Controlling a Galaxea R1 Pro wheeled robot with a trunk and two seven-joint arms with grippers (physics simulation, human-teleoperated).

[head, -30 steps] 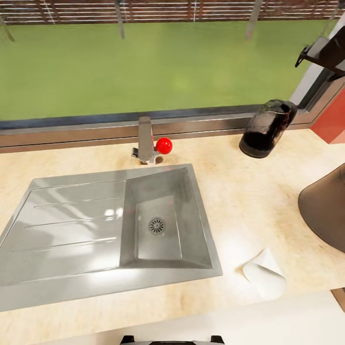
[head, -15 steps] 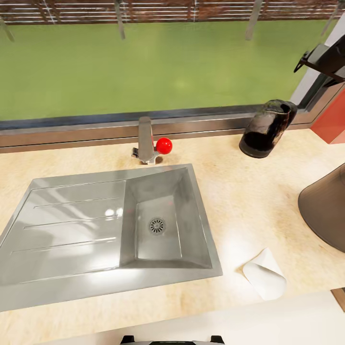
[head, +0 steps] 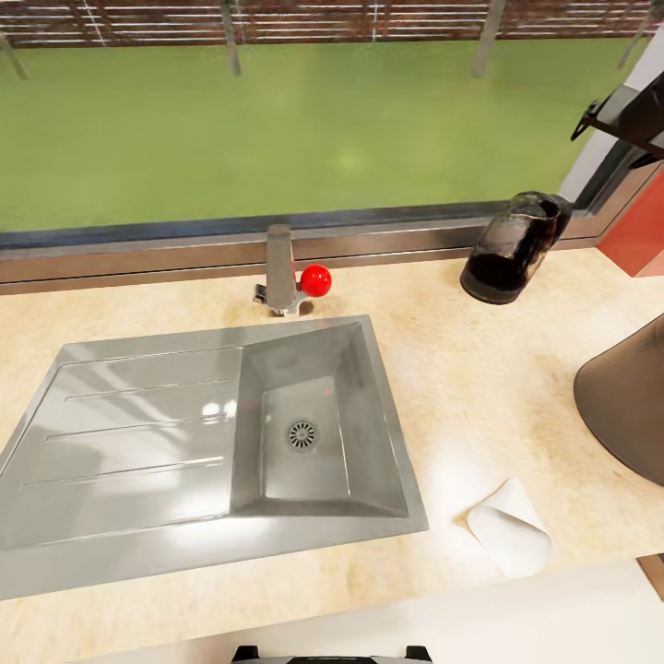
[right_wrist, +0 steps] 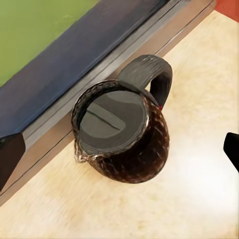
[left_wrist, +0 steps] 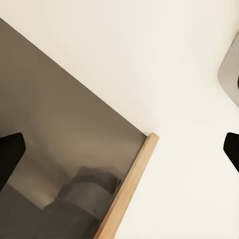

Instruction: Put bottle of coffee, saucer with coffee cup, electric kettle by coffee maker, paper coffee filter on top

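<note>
Kettle by the window, right gripper above it with fingers apart.

From the head, the kettle stood upright at the back of the countertop, right of the sink and tap; the coffee maker sat at the right edge, a paper filter lying near the front. At the left wrist, the gripper was spread wide over a pale surface. At the right wrist, the gripper hung released over the kettle, grasping nothing.

A steel sink with a faucet and red knob sits below a window.
</note>
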